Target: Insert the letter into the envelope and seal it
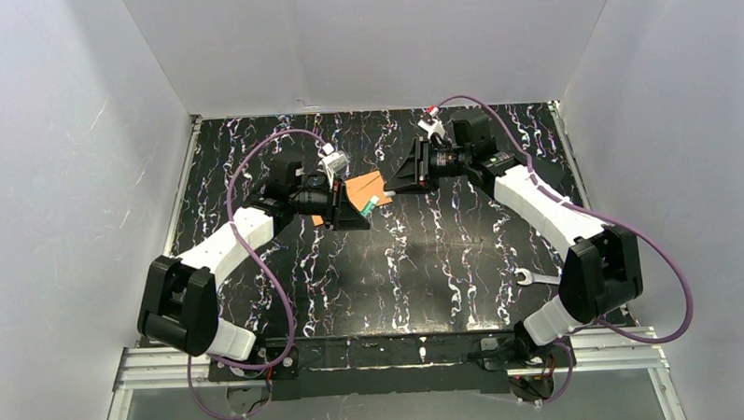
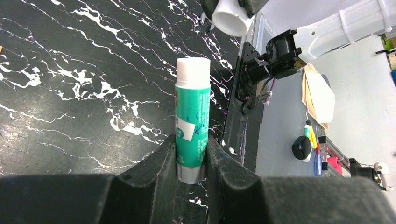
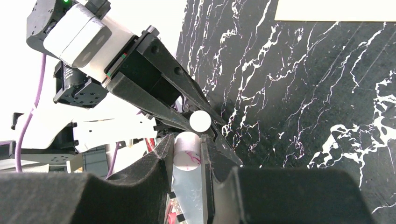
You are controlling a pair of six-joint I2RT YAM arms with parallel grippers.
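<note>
At twelve o'clock on the black marbled table (image 1: 445,263), the orange-brown kraft paper envelope (image 1: 365,184) lies flat, letter unseen, probably inside; left gripper (image 2: 191,154) clamps a green plastic glue stick (image 2: 192,126), right gripper (image 3: 187,144) pinches its white cap (image 3: 187,156), so sealing remains.

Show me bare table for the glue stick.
Bare: the middle of the table, nearer than the envelope, left of the wrench. Crowded: at the envelope, where the left gripper holding the glue stick meets the right gripper holding a cap.
</note>
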